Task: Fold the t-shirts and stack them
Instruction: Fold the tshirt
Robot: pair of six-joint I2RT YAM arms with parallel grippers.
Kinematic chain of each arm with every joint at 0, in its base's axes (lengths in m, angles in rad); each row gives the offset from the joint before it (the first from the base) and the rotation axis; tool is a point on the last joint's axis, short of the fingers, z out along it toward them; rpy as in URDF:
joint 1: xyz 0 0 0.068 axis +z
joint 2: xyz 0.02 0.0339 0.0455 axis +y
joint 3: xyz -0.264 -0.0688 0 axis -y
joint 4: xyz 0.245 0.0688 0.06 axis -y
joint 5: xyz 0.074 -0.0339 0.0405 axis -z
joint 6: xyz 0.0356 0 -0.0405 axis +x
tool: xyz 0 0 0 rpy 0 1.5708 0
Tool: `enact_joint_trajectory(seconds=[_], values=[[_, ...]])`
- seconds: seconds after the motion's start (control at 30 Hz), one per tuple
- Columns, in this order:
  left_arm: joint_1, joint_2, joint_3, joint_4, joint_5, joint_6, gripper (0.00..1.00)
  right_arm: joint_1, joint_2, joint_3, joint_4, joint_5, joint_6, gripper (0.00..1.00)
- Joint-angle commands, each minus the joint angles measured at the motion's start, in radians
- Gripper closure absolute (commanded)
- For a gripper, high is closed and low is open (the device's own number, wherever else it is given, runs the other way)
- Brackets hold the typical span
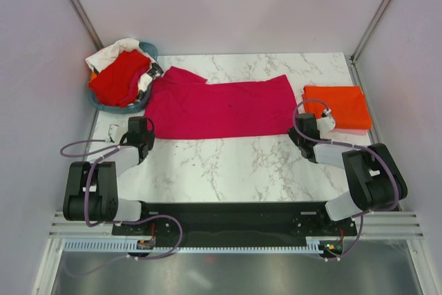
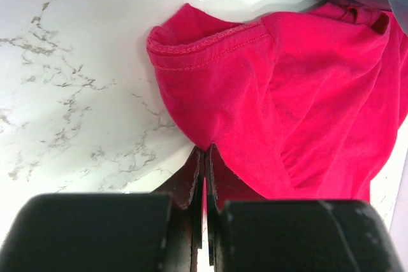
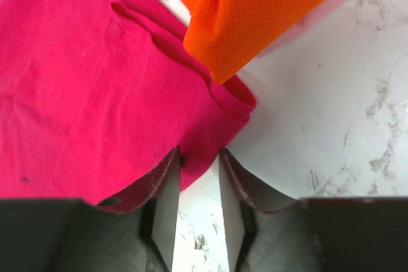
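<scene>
Pinching the pink tee [image 1: 221,108] at its near left edge, the left gripper [image 2: 205,151] had its fingers pressed together on cloth, near the basket [image 1: 117,107]. The tee lay flat mid-table, long axis running left to right. The right gripper [image 3: 199,154] stood spread at its near right corner, beside the folded orange tee [image 1: 337,106].

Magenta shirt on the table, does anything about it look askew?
Yes. The magenta shirt has its far left corner jutting against the teal basket, creased instead of flat. The left gripper is shut on its near left edge.
</scene>
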State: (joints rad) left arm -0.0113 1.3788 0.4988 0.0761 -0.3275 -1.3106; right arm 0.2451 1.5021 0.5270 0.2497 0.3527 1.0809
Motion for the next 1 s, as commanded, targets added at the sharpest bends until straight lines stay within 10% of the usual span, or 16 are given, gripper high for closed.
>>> enact_joint_trajectory(seconds=[0.0,0.23,0.97], values=[[0.010,-0.001,-0.016,-0.012,-0.015,0.014,0.98,0.003,0.029,0.030,0.006,0.058,0.016,0.64],[0.010,0.000,-0.013,-0.012,-0.010,0.019,0.98,0.002,0.027,0.057,-0.013,0.080,-0.019,0.99],[0.010,-0.352,0.107,-0.315,-0.021,0.112,0.98,0.003,-0.407,0.114,-0.168,0.112,-0.148,1.00]])
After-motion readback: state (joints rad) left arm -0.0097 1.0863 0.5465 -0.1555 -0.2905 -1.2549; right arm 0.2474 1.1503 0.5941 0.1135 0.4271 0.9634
